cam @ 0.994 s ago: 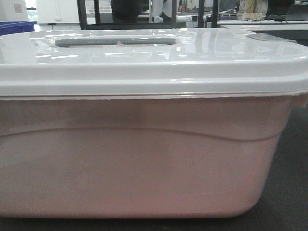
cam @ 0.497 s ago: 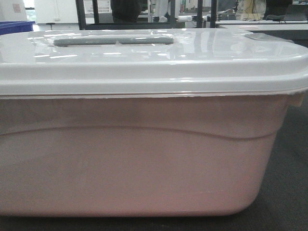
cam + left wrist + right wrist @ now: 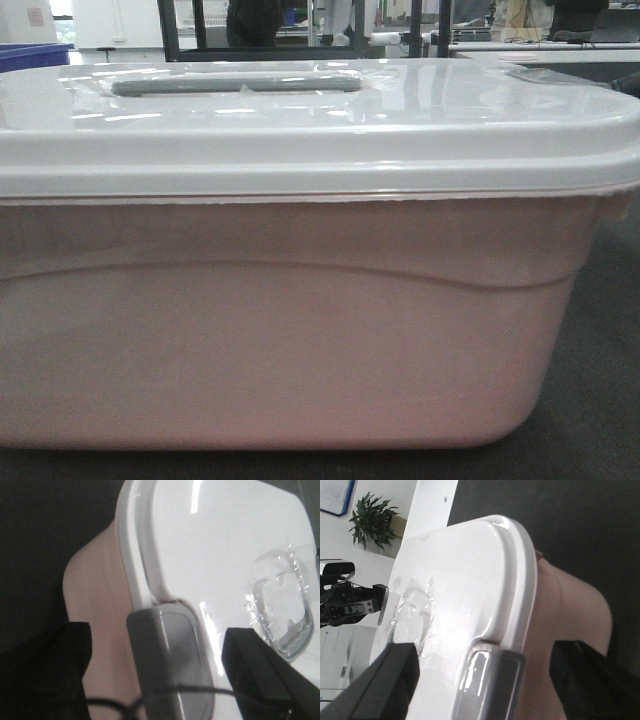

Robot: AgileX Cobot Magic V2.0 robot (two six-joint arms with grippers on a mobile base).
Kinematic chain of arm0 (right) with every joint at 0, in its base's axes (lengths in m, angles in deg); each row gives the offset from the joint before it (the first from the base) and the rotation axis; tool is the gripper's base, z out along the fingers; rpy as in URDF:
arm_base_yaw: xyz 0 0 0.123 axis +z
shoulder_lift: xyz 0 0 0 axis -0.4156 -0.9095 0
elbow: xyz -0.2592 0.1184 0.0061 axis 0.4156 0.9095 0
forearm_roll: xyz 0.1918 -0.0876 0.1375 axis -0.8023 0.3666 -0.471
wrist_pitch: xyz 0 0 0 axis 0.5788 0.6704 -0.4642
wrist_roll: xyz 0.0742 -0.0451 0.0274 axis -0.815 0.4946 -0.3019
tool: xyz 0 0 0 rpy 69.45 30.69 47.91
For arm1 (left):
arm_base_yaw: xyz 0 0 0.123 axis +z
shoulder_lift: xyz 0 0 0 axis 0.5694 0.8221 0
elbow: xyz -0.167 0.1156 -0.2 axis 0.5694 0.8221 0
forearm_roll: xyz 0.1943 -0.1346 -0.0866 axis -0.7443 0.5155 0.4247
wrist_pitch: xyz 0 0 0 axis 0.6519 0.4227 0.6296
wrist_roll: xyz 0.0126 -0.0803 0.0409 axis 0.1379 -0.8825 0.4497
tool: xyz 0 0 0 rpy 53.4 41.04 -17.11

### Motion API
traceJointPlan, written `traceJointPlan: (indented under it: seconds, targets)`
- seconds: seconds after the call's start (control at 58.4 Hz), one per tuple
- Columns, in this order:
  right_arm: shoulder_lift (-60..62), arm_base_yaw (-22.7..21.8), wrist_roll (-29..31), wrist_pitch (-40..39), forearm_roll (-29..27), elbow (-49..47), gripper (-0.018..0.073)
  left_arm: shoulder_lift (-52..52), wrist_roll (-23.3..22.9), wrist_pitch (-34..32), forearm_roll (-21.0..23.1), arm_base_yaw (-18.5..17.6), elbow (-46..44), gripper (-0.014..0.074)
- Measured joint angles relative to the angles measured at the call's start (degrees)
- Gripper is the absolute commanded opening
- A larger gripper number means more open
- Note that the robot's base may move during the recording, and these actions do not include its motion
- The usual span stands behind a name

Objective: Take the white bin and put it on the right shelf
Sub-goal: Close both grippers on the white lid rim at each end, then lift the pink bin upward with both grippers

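Black fingers of the left gripper stand wide apart, one on each side of a grey clip at the end of the bin. The right gripper does the same at the other end: apart, holding nothing. Since a second ago the bin has slid a tiny bit left in the front view. I think the lift has not begun. The bin sits on a dark surface. A blue crate is upper left there. A plant is upper left in the right wrist view. No shelf shows.
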Motion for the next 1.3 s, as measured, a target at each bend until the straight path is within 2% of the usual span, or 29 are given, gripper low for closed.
traceJointPlan:
  seconds: [0.188, 0.428, 0.565, 0.702, 0.822, 0.908, 1.028, 1.199, 1.302]
  targets:
    - [0.0, 2.7, 0.1, -0.1, -0.3, 1.2, 0.0634, 0.0, 0.0, -0.5, 4.2, 0.3, 1.4, 0.0440]
    - [0.0, 3.1, 0.2, -0.2, -0.6, 1.2, 0.0601, 0.0, 0.0, -0.8, 8.3, 0.3, 3.3, 0.0440]
    - [0.0, 3.2, 0.2, -0.5, -0.6, 1.2, 0.0473, 0.0, 0.0, -0.8, 9.3, 0.1, 3.5, 0.0438]
    - [0.0, 3.2, 0.2, -1.2, -0.5, 1.3, 0.0321, 0.0, 0.0, -2.0, 9.3, -1.5, 3.5, 0.0438]
    - [-0.1, 3.2, 0.2, -2.4, -1.0, 1.3, 0.0232, 0.0, 0.0, -3.2, 9.3, -3.1, 3.6, 0.0424]
    - [-0.1, 3.1, 0.1, -2.3, -2.4, 1.3, 0.0188, 0.0, 0.0, -3.3, 9.4, -4.1, 3.7, 0.0379]
    - [-0.1, 3.1, 0.1, -3.1, -4.9, 1.3, 0.0147, 0.1, 0.1, -4.7, 11.3, -4.5, 3.7, 0.0262]
    - [-0.1, 2.8, 1.3, -4.9, -10.1, 1.3, 0.0139, 0.4, 0.4, -7.4, 16.3, -5.0, 3.7, 0.0080]
    - [-0.1, 2.4, 1.9, -7.2, -12.3, 1.3, 0.0141, 0.5, 0.3, -7.5, 21.2, -5.5, 3.7, -0.0020]
